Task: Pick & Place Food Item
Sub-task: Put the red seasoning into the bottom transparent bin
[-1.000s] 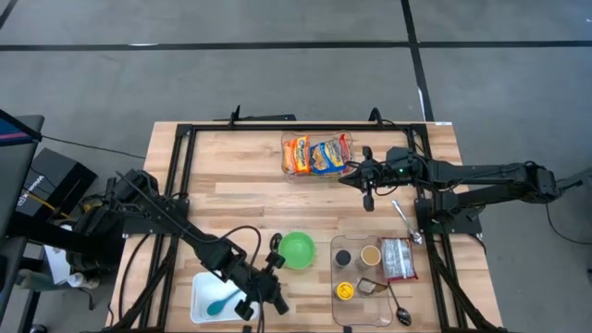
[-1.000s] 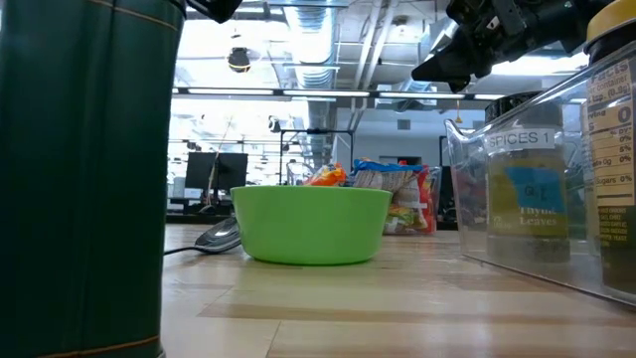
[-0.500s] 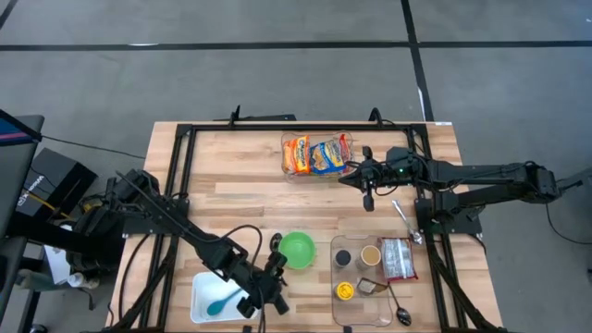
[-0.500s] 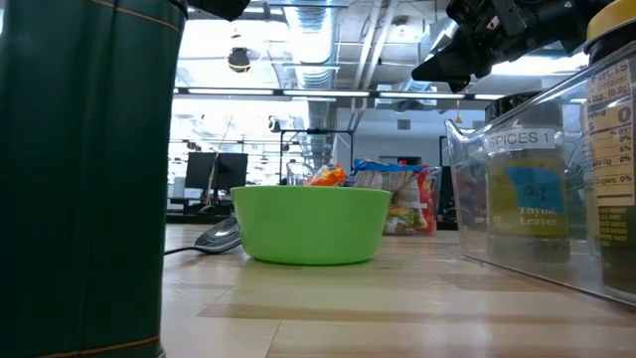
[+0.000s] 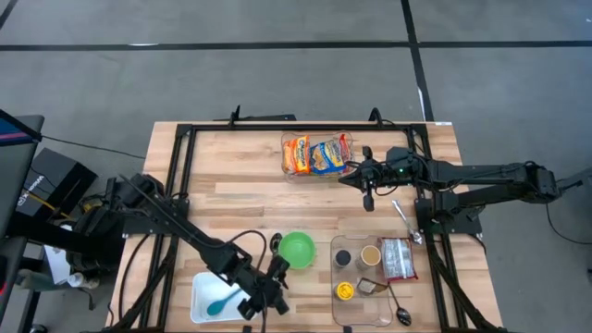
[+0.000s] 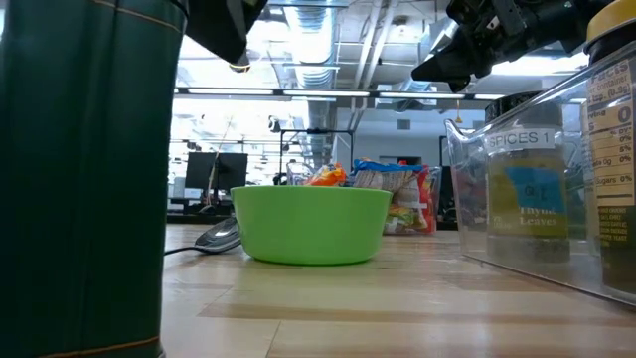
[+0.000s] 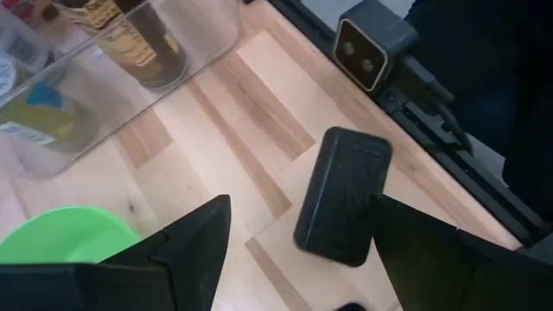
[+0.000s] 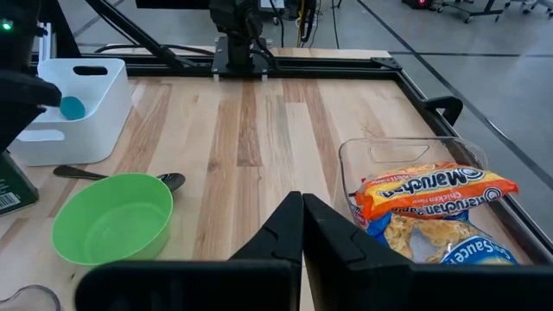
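Orange and blue ramen packets (image 5: pixel 317 154) lie in a clear tray (image 5: pixel 289 173) at the table's far middle; they also show in the right wrist view (image 8: pixel 432 199). My right gripper (image 5: pixel 366 192) hovers just right of that tray, shut and empty (image 8: pixel 302 226). A green bowl (image 5: pixel 297 249) stands near the front. My left gripper (image 5: pixel 271 294) is left of the bowl near the table's front edge, open and empty (image 7: pixel 302 250), above a black box (image 7: pixel 344 194) that lies on the wood.
A white bin (image 5: pixel 215 294) with a teal scoop stands front left. A clear spice container (image 5: pixel 370 277) with jars stands front right. A spoon (image 5: pixel 404 222) lies to the right of it. A black frame (image 5: pixel 180 176) rings the table, and a small camera (image 7: pixel 370 43) sits at the front edge.
My left gripper has shifted a little toward the green bowl and comes further into the low view from the top left. Its fingers have opened. My right arm has kept still.
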Robot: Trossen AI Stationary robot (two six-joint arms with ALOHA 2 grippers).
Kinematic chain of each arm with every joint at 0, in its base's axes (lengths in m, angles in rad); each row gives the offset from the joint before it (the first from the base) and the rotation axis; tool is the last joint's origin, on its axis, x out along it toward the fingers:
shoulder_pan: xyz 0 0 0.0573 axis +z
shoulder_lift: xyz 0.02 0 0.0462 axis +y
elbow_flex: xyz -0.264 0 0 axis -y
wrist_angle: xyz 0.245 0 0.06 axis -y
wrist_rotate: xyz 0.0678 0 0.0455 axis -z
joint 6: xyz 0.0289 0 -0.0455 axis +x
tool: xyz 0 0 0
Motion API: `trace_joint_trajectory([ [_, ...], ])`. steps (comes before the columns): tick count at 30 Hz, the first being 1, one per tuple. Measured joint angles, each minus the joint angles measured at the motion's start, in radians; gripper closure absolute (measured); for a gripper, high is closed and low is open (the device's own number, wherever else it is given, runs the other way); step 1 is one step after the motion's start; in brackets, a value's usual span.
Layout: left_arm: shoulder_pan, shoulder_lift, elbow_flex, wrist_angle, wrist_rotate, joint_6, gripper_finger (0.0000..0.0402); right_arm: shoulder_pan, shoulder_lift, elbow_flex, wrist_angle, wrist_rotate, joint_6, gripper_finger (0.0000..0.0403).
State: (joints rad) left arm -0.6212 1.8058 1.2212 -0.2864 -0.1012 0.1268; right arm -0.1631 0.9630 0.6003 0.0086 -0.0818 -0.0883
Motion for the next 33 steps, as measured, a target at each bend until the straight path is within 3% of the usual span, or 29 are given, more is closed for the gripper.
trace_joint_trajectory([
  [15, -0.002, 0.001, 0.000, 0.002, 0.005, 0.000, 0.0160, 0.000, 0.000, 0.000, 0.000, 0.000, 0.001, 0.0403],
  [21, -0.010, 0.001, 0.000, 0.002, 0.076, -0.009, 0.0171, 0.000, 0.000, 0.000, 0.000, 0.000, 0.001, 0.0403],
  [33, -0.009, 0.001, 0.000, -0.022, 0.039, -0.003, 0.0191, 0.000, 0.000, 0.000, -0.001, 0.000, 0.001, 0.0403],
])
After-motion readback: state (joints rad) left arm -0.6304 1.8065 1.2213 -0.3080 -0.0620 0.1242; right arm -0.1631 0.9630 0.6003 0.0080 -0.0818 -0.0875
